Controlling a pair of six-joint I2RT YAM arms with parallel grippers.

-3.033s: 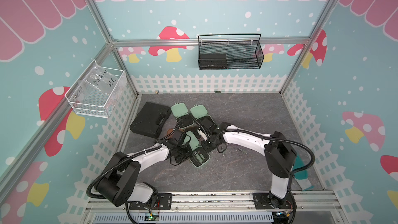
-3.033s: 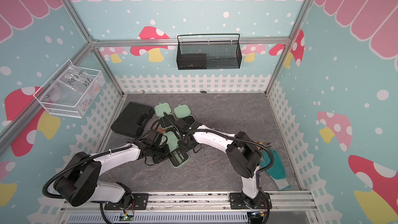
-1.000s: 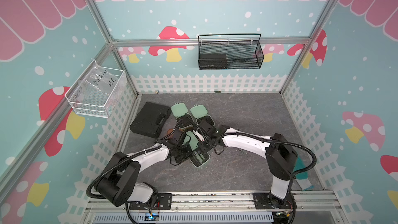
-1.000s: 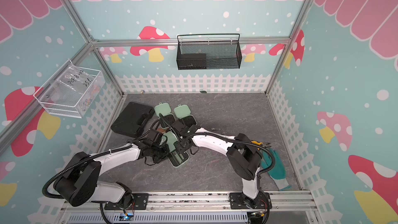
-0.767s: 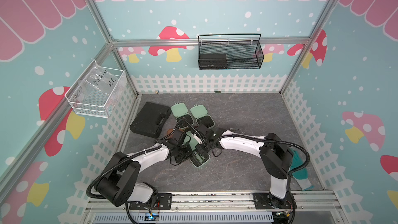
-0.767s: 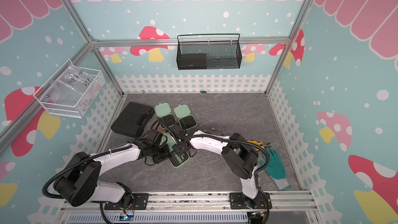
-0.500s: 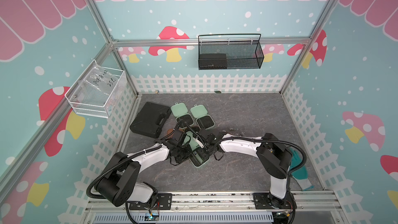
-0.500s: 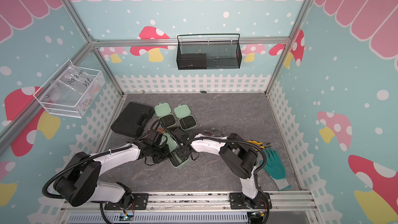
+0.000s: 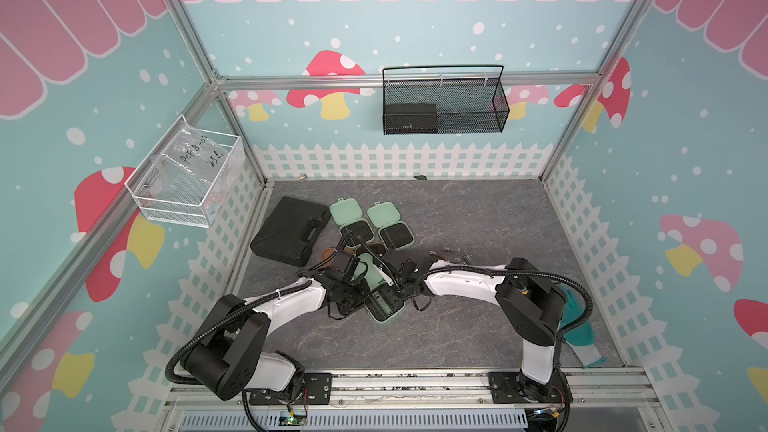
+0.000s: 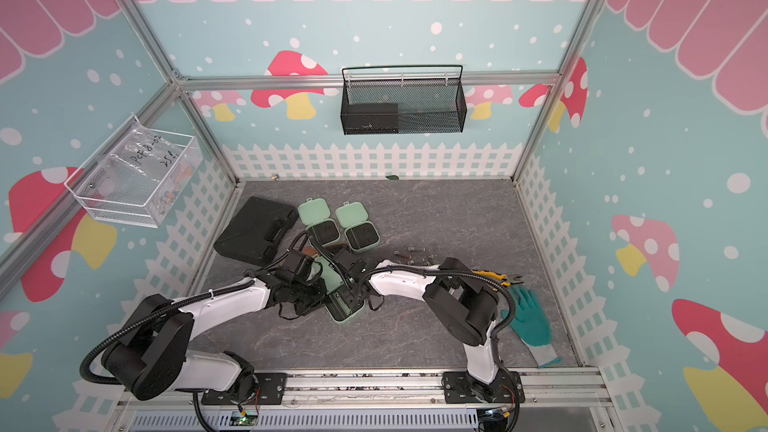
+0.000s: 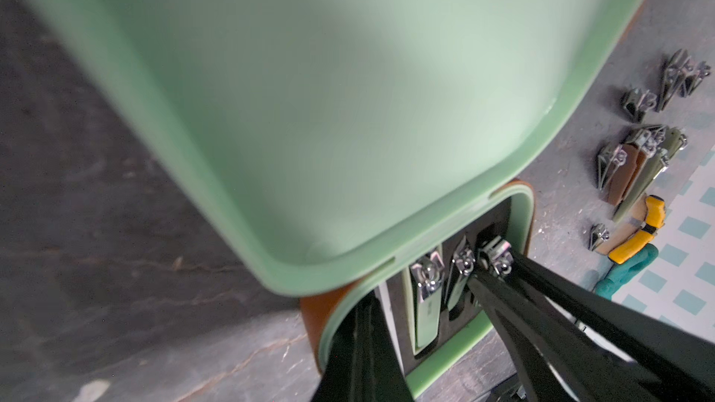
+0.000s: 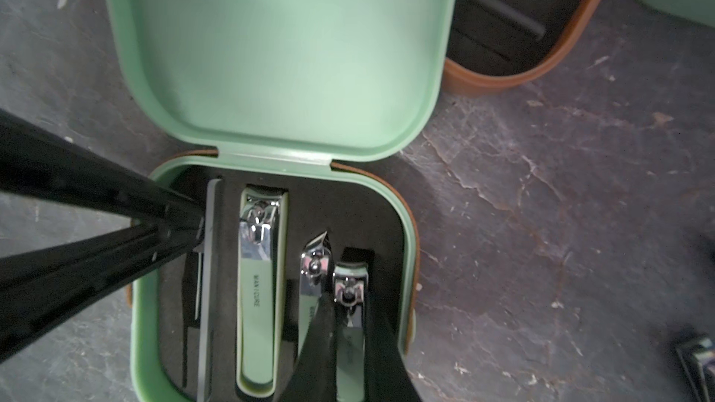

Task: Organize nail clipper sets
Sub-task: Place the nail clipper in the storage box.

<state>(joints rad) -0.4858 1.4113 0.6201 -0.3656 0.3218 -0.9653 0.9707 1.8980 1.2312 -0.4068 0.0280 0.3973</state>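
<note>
So in both top views the action's all at the mint green case (image 9: 388,315), open at the front-middle of the surface (image 9: 457,326), roughly 6 o'clock from the other open mint cases (image 9: 382,214). The left arm comes at it from 9 o'clock, the right arm from 3.

The right wrist view tells the real story. The right gripper (image 12: 348,303) has its fingers pinched in narrow on the small clipper (image 12: 347,282), one each side of its body. It's over the outermost slot of the black insert (image 12: 348,203), the one furthest from the left arm. The clipper's long axis lines up with that slot and runs parallel to the large clipper (image 12: 257,284), head toward the hinge and lid (image 12: 278,52). In the top views I'd call that about 11-to-5. A bit of bare slot shows past its head, so I reckon it isn't fully seated and wants a nudge hinge-ward and down before letting go.

The left gripper (image 12: 195,228) is fully closed, tips down at the opposite edge of the insert by the file (image 12: 207,284). Can't tell if it's pinching anything or just pinning the case. The slanted clipper (image 12: 315,264) sits just beside the held one, so that's what I'd worry about bumping.
</note>
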